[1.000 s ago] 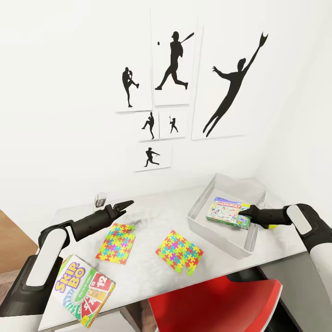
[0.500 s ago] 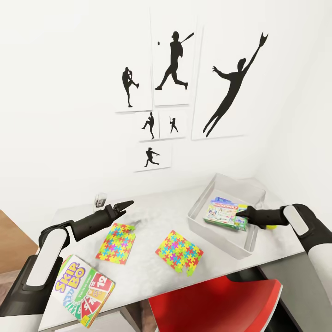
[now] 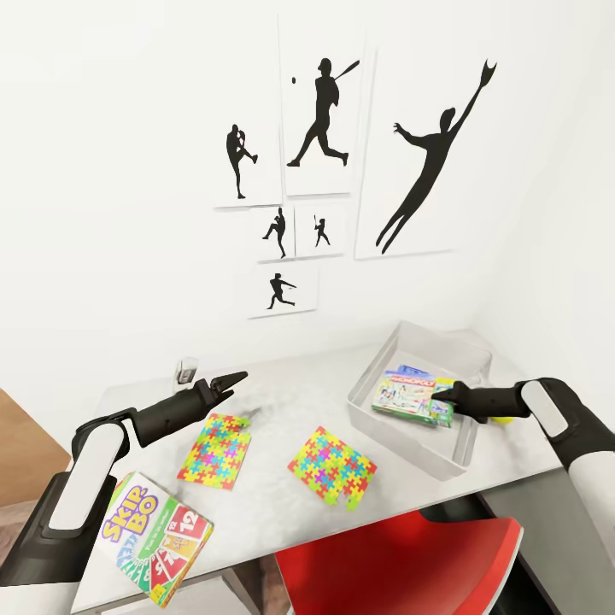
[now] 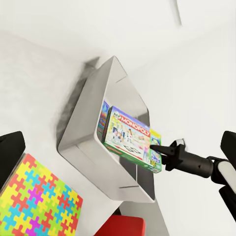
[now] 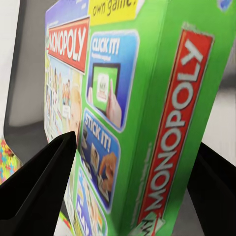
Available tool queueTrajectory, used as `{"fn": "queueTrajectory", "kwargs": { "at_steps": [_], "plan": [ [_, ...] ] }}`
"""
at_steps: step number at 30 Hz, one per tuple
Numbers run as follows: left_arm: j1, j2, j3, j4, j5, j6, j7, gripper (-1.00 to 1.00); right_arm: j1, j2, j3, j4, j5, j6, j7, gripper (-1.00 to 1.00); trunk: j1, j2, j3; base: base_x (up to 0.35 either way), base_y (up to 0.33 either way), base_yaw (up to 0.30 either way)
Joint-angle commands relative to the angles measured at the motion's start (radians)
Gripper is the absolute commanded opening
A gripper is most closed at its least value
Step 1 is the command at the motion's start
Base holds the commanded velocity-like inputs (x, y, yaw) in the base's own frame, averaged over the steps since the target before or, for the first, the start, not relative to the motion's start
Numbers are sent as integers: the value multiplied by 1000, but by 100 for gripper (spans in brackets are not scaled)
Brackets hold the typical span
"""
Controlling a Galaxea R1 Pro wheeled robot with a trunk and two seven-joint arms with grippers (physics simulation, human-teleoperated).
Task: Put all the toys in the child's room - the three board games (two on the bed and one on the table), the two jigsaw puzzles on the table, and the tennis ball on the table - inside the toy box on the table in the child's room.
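My right gripper (image 3: 451, 400) is shut on the green-edged Monopoly board game (image 3: 408, 397), holding it tilted inside the grey toy box (image 3: 427, 457). The right wrist view has that box (image 5: 142, 113) between my two black fingers. A small blue board game (image 3: 412, 371) peeks out behind it in the bin. The tennis ball (image 3: 510, 418) lies on the table (image 3: 290, 401) just behind my right forearm. Two jigsaw puzzles (image 3: 218, 450) (image 3: 333, 467) lie flat on the table. The Skip-Bo game (image 3: 158, 538) overhangs the near left corner. My left gripper (image 3: 231, 380) hovers open above the left puzzle.
A red chair (image 3: 401, 564) is tucked under the table's near edge. A small white object (image 3: 185, 369) stands at the back left by the wall. Baseball silhouette prints (image 3: 320, 115) hang above. The left wrist view looks across at the toy box (image 4: 78, 147) and Monopoly box (image 4: 130, 137).
My right gripper has carried the Monopoly box leftward, deeper into the toy box, and the blue game now shows behind it. The left arm has not moved.
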Motion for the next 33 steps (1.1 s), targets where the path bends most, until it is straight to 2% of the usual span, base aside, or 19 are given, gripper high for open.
{"fn": "queueTrajectory", "kwargs": {
  "at_steps": [1, 13, 33],
  "plan": [
    [-1, 0, 1, 0, -6, 5, -7, 100, -1, 0, 7, 0, 8, 1, 11, -100, 1, -2, -2, 0, 0, 0],
    [-1, -1, 1, 0, -6, 5, -7, 100, -9, 20, 13, 2, -4, 1, 14, -100, 1, -2, -2, 0, 0, 0],
    [-1, -2, 1, 0, -6, 5, -7, 100, -8, 24, 9, 6, -7, 1, 14, -100, 1, -2, -5, 0, 0, 0]
  ]
}}
